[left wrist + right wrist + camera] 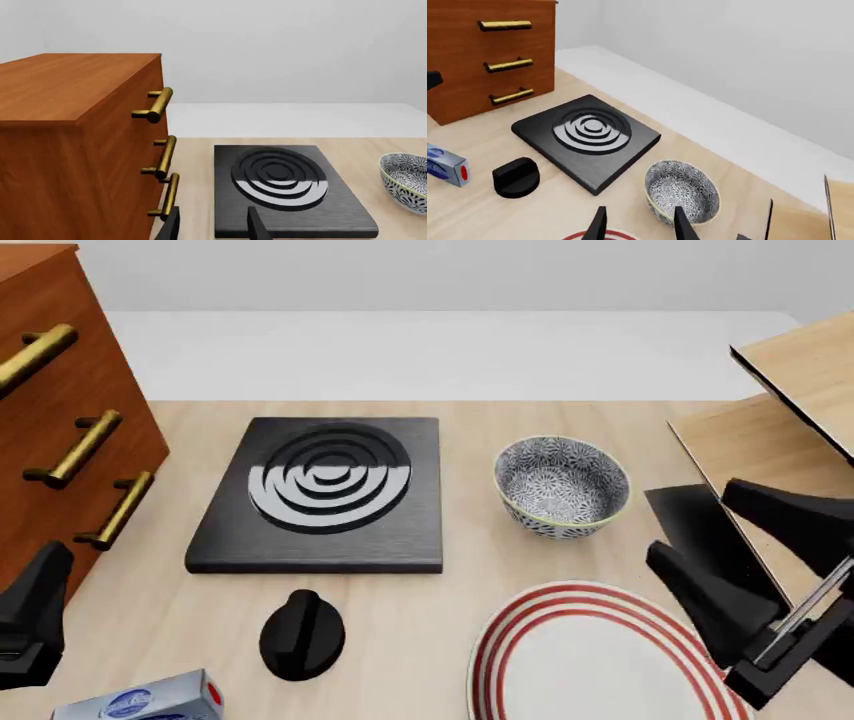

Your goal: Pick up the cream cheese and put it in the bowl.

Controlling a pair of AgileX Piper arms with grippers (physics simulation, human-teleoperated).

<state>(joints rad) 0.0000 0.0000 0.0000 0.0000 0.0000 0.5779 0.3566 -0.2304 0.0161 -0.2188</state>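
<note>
We see the cream cheese [144,701] lying on the desk [441,600], well apart from the bowl [562,486]. Our left pincer [212,225] and right pincer [637,224] are both released, grasping nothing.

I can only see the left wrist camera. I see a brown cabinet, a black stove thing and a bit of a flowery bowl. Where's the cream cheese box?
Observer: The cream cheese lies at the near edge of the table in the front view, on the left arm's side, in front of the black knob.
Operator: Is anybody holding it?
Observer: No. The left gripper is open with nothing between its fingers, and so is the right gripper.
Operator: Is anything in the bowl?
Observer: No. The front view looks into the bowl, and it holds nothing.
Operator: What's next to the bowl?
Observer: A white plate with red stripes lies just in front of it.
</note>
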